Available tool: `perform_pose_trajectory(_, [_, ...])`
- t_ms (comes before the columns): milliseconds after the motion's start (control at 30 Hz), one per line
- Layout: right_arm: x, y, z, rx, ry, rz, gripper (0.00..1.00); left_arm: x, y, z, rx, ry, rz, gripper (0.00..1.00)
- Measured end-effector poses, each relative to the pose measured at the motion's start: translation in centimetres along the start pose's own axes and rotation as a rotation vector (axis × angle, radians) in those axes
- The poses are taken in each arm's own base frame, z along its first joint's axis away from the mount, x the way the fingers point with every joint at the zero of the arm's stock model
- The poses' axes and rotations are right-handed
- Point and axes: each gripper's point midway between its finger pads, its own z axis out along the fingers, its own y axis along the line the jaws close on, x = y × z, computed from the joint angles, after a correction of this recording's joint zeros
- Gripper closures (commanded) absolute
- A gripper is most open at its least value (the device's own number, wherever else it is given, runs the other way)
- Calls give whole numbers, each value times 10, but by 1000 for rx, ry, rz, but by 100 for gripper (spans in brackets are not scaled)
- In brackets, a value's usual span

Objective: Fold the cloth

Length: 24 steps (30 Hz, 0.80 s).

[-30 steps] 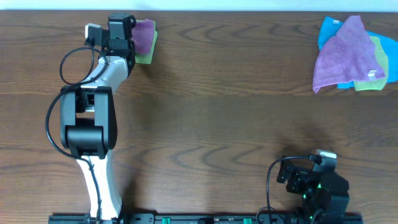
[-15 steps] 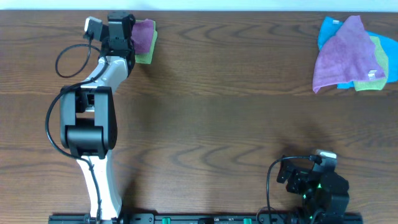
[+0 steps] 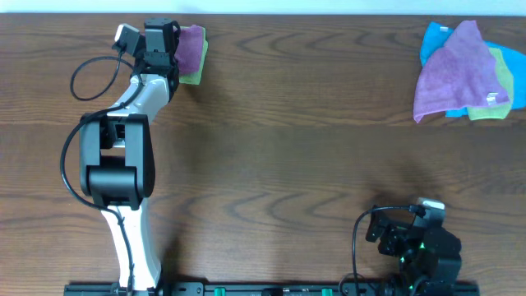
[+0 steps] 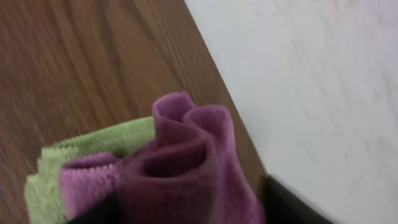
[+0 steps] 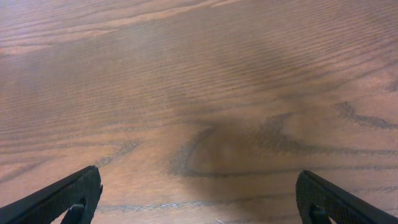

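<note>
**Left pincer closing on the bunched orchid cloth at the table's far edge**

Your left gripper (image 4: pixel 186 214) sits at the bottom of its wrist view. Only dark tips show, at 5 and 7 o'clock. Between them the cloth (image 4: pixel 186 155) bulges up in soft pleats. Judging from that bunching, the pincer is closing on a pinch of orchid fabric, though any contact is out of frame. Under the cloth and touching it, a lime-green cloth (image 4: pixel 87 146) peeks out towards 8 o'clock. Just beside both, the table (image 4: pixel 74 62) ends. Its far edge runs from 12 o'clock down to 4 o'clock, with a pale surface beyond.

From overhead, the bundle lies at 11 o'clock on the table, with the left arm (image 3: pixel 123 148) stretched out to it. Your right gripper (image 5: pixel 199 202) is parked at 5 o'clock, well apart. Its fingers are spread wide over bare wood and hold nothing. A paler lavender cloth (image 3: pixel 452 78) lies on blue and green ones at 2 o'clock.

What could go wrong, as I judge it:
- **Two layers caught:** the closing pinch may include the green layer, so a lift would drag both cloths.
- **Poor grip point:** the fingers are closing on a crumpled pleat rather than a corner. The cloth may not open flat, and any fold could come out lopsided.
- **Edge too close:** a pull towards 12 o'clock, or a slipped grip, could drop the cloth off the table.

Draw it towards the table's middle.
</note>
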Motion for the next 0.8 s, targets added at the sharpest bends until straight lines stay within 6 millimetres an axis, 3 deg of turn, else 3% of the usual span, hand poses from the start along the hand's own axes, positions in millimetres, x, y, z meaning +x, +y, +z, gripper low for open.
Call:
perform_pose_trajectory(33, [0,0,0,0,0,0,1,0,0,0,0,0,15,66])
perform_pose_trajectory(167, [0,0,0,0,0,0,1,-1,-4,0,12,-7,39,69])
perform_pose_trajectory(333, [0,0,0,0,0,0,1,-5,-20,-2,74,-36,29,66])
perform_pose_trajectory(400, [0,0,0,0,0,0,1,-2,-16,-3,52,-32,45,61])
perform_pose_trajectory(533, [0,0,0,0,0,0,1,5,4,-2,-26,-5,81,64])
perform_pose_trajectory(633, [0,0,0,0,0,0,1,5,8,-2,-45,-5,89,54])
perform_pose_trajectory(700, [0,0,0,0,0,0,1,7,17,-3,-81,-1,104,34])
perform_pose_trajectory(800, [0,0,0,0,0,0,1,7,23,-3,-110,-5,110,16])
